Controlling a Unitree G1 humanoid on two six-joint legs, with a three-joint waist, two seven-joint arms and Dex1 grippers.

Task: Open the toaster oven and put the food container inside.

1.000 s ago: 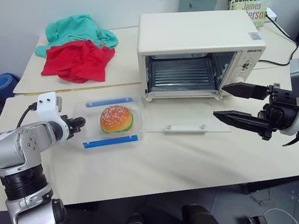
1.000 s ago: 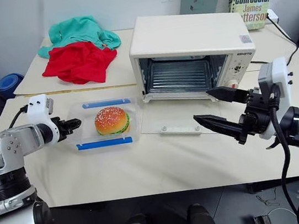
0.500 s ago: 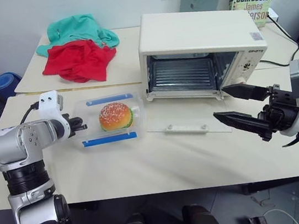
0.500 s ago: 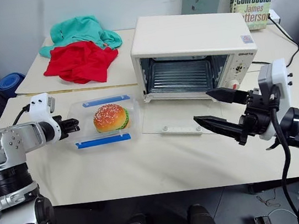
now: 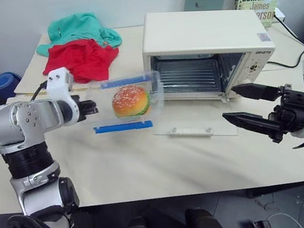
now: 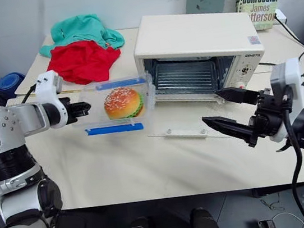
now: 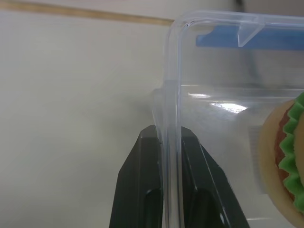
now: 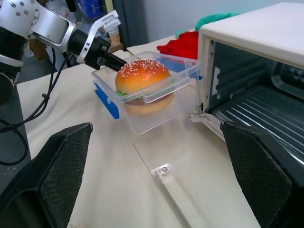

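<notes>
Within the last second the left gripper (image 5: pixel 90 107) has pinched its 2 fingers (image 7: pixel 142 190) on the rim of the food container (image 5: pixel 129 102) and lifted it off the table (image 5: pixel 148 165), so the box now hangs in the air just to the left of the toaster oven (image 5: pixel 209 55), tilted, with the toy hamburger (image 5: pixel 131 101) still inside. The oven's glass door (image 5: pixel 196 123) already lies flat and open (rack exposed), so what remains, as I judge it, is to carry the container rightward into the cavity. The right gripper (image 5: pixel 247 107) waits beside the door with its fingers spread wide, holding nothing.
</notes>
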